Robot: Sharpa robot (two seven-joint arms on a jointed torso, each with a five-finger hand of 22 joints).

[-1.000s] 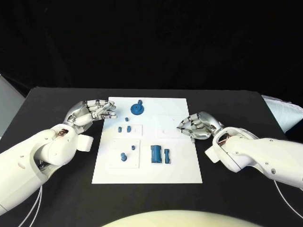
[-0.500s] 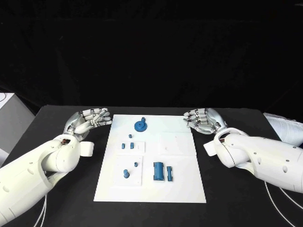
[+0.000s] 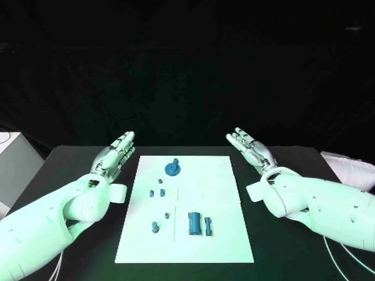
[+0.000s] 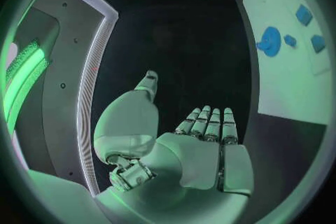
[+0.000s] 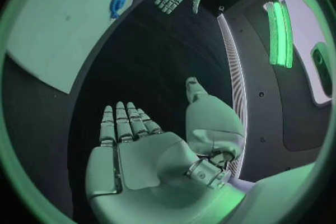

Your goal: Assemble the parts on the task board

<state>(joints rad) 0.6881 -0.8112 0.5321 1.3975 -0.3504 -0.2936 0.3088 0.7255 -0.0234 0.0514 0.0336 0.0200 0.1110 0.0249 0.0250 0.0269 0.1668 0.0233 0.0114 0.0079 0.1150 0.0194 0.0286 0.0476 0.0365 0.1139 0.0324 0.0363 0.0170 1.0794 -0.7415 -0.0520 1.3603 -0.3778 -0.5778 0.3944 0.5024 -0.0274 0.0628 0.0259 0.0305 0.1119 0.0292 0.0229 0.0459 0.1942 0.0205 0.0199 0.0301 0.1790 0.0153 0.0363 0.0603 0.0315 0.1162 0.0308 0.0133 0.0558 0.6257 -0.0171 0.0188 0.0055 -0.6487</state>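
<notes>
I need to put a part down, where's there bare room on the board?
The task board is bare along its right side and near edge. Its left and middle are crowded: the round part, small pieces, and two bars.

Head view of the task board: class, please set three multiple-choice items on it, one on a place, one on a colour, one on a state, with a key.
1. Where does the round blue disc-shaped part lie on the white rectangular task board?
A. near the far edge
B. at the near right corner
C. off the board, on the black table

2. What colour are the small parts on the board?
A. red
B. blue
C. yellow

3. In what state are the silver left hand and the silver right hand?
A. each holds a part
B. both press on the board
C. both are open, holding nothing

Key: 1 A, the disc sits at the board's far end, away from the robot. 2 B, every piece shows blue against the white plate. 3 C, both wrist views show flat palms with straight fingers, one hand at each side of the board.
</notes>
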